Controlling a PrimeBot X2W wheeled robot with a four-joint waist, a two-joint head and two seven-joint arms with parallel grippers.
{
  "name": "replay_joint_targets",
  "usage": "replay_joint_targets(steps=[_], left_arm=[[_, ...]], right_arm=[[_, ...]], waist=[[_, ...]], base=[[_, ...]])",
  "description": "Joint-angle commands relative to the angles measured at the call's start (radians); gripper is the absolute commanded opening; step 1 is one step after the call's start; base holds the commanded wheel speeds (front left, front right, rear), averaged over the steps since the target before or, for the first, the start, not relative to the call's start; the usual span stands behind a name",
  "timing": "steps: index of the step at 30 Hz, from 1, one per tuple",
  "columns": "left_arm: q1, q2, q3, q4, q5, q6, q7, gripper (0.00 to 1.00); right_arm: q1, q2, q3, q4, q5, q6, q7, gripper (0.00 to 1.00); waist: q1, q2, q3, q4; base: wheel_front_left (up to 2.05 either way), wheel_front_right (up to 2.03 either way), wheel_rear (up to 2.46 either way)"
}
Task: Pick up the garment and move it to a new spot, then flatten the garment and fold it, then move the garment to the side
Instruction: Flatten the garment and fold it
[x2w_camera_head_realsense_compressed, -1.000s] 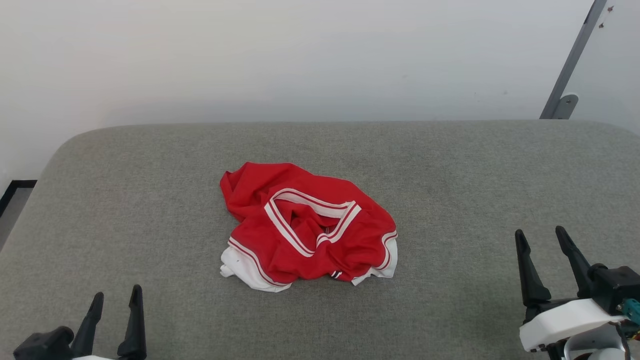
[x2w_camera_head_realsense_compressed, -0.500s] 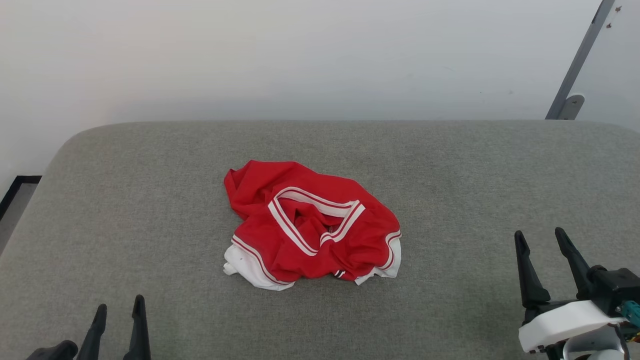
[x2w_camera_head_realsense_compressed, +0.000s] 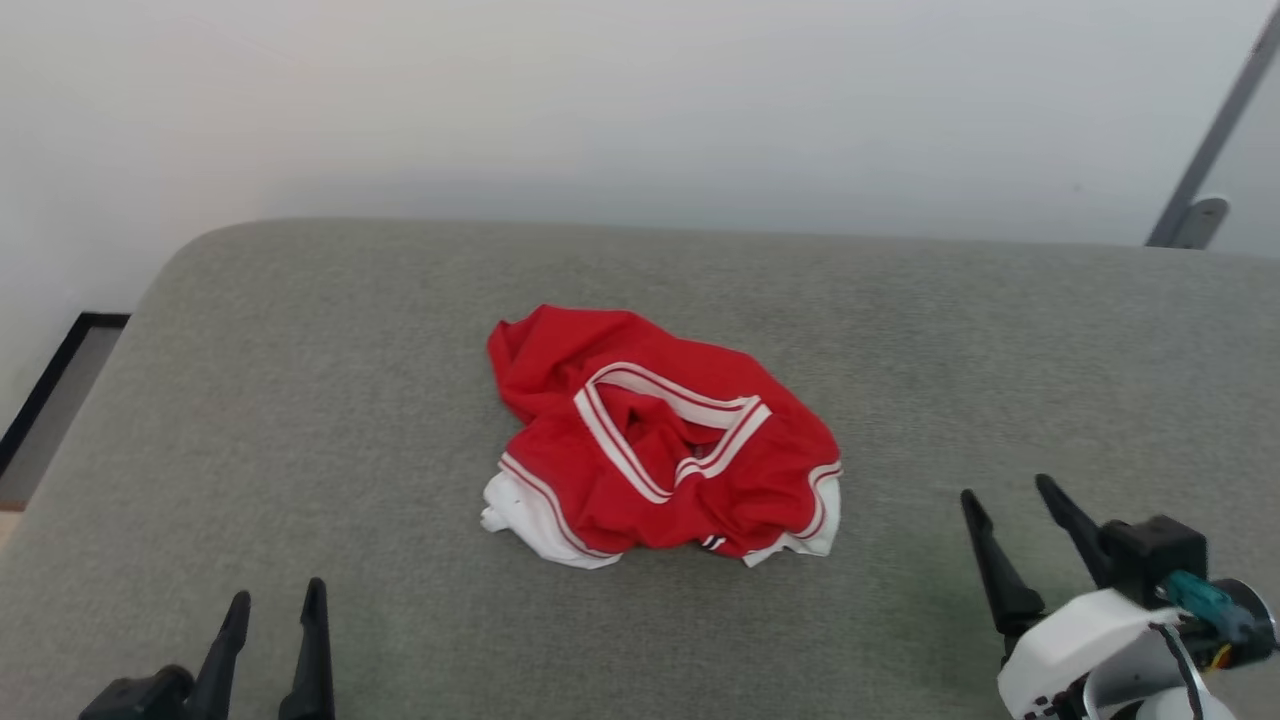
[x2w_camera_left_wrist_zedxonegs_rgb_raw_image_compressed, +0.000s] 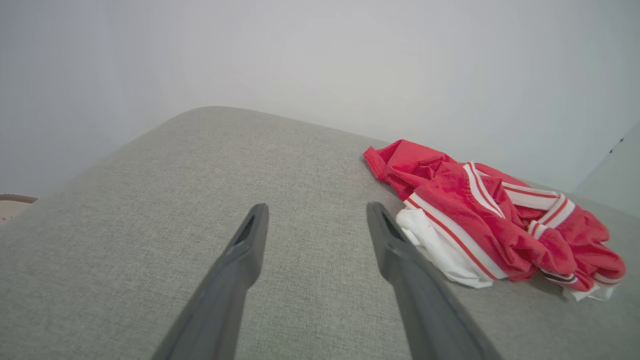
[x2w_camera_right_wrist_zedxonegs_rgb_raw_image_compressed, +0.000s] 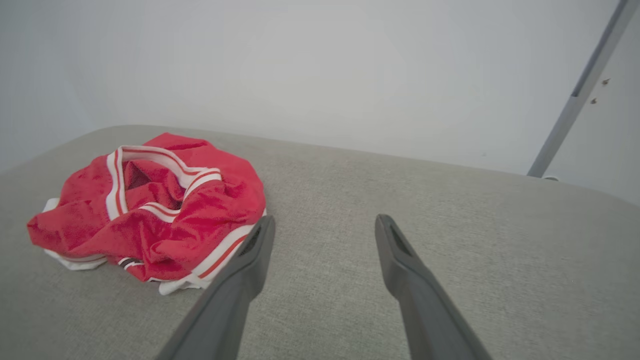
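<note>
- Mostly crumpled, the red short-sleeved T-shirt with white sleeve ends (x2w_camera_head_realsense_compressed: 660, 450) (x2w_camera_left_wrist_zedxonegs_rgb_raw_image_compressed: 480, 220) (x2w_camera_right_wrist_zedxonegs_rgb_raw_image_compressed: 150, 215) lies in a loose heap. Its body, hem and much of both sleeves are tucked under and hidden, and I cannot tell which side faces up.
- A small dark tag (x2w_camera_head_realsense_compressed: 712, 543) shows at the near edge of the heap, too small to read.
- The red-and-white striped neckline trim forms a loop on top of the heap. The white sleeve ends poke out along the near edge, each bordered by a thin red stripe.
- The T-shirt sits near the middle of the grey fabric-covered desk with rounded corners (x2w_camera_head_realsense_compressed: 300, 400), farther in than both end effectors and touching neither.
- The left end effector (x2w_camera_head_realsense_compressed: 278, 592) (x2w_camera_left_wrist_zedxonegs_rgb_raw_image_compressed: 317, 207) has its two long dark fingers spread apart with nothing between them. It is over the near left of the desk, and the frame edge cuts off its base in the head view.
- The right end effector (x2w_camera_head_realsense_compressed: 1006, 490) (x2w_camera_right_wrist_zedxonegs_rgb_raw_image_compressed: 325, 220) is likewise spread and empty, over the near right. Its white wrist housing is partly cut off.
- A slanted grey metal bar (x2w_camera_head_realsense_compressed: 1200, 160) (x2w_camera_right_wrist_zedxonegs_rgb_raw_image_compressed: 580, 95) stands against the pale wall (x2w_camera_head_realsense_compressed: 600, 100) at the far right, its top out of frame.
</note>
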Motion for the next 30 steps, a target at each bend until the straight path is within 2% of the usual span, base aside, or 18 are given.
replay_joint_targets(steps=[1, 7, 19, 23, 27, 28, 29, 30], left_arm=[[-0.018, -0.002, -0.003, 0.000, 0.011, -0.006, -0.006, 1.00], [-0.059, -0.014, -0.035, 0.001, 0.021, -0.018, -0.006, 1.00], [-0.144, -0.053, -0.086, 0.028, 0.008, -0.046, -0.006, 1.00], [-0.172, -0.066, -0.095, 0.040, 0.008, -0.056, -0.006, 1.00], [-0.192, -0.079, -0.094, 0.049, 0.014, -0.063, -0.006, 1.00], [-0.196, -0.081, -0.091, 0.050, 0.014, -0.064, -0.006, 1.00], [-0.199, -0.083, -0.089, 0.051, 0.016, -0.066, -0.006, 1.00], [-0.202, -0.085, -0.086, 0.053, 0.017, -0.068, -0.006, 1.00]], right_arm=[[-0.016, -0.007, 0.013, 0.009, 0.014, 0.000, 0.020, 1.00], [-0.081, -0.074, 0.101, 0.064, 0.036, 0.000, 0.145, 1.00], [-0.251, -0.164, 0.266, 0.228, 0.121, 0.000, 0.356, 1.00], [-0.315, -0.184, 0.327, 0.302, 0.137, 0.000, 0.410, 1.00], [-0.360, -0.178, 0.378, 0.391, 0.172, 0.000, 0.463, 1.00], [-0.373, -0.177, 0.391, 0.411, 0.175, 0.000, 0.469, 0.44], [-0.385, -0.177, 0.403, 0.425, 0.182, -0.001, 0.474, 0.00], [-0.395, -0.178, 0.413, 0.440, 0.191, -0.001, 0.483, 0.00]], waist=[[0.0000, 0.0000, 0.011, 0.021], [0.0000, 0.0000, 0.045, 0.087], [0.0000, 0.0000, 0.134, 0.208], [0.0000, 0.0000, 0.163, 0.240], [0.0000, 0.0000, 0.186, 0.259], [0.0000, 0.0000, 0.189, 0.261], [0.0000, 0.0000, 0.191, 0.262], [0.0000, 0.0000, 0.193, 0.262]], base=[[0.00, 0.00, 0.00], [0.00, 0.00, 0.00], [0.00, 0.00, 0.00], [0.00, 0.00, 0.00], [0.00, 0.00, 0.00], [0.00, 0.00, 0.00], [0.00, 0.00, 0.00], [0.00, 0.00, 0.00]])
